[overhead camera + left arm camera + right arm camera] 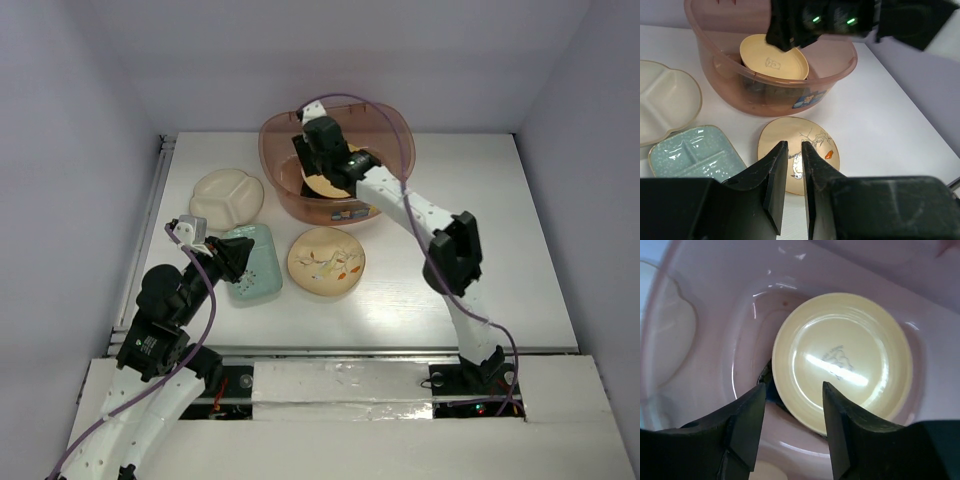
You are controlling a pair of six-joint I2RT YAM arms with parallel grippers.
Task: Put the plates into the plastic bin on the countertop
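The pinkish plastic bin (272, 135) stands at the back of the white countertop (480, 230). My right gripper (335, 172) is inside it, open and empty, just above the orange-tan plate (840, 355), which lies bottom-up in the bin (705, 315). A dark plate's edge (765, 379) shows beneath it. On the counter lie the cream divided plate (227, 197), the mint-green plate (258, 270) and the cream floral plate (326, 261). My left gripper (240, 255) is slightly open and empty, hovering over the mint plate's right edge. In its wrist view it (794, 150) points at the floral plate (821, 142).
A metal rail (160, 200) runs along the counter's left edge. Purple walls close in the back and both sides. The right arm's elbow (455, 250) hangs over the counter right of the floral plate. The bin carries a small label (807, 99) on its front.
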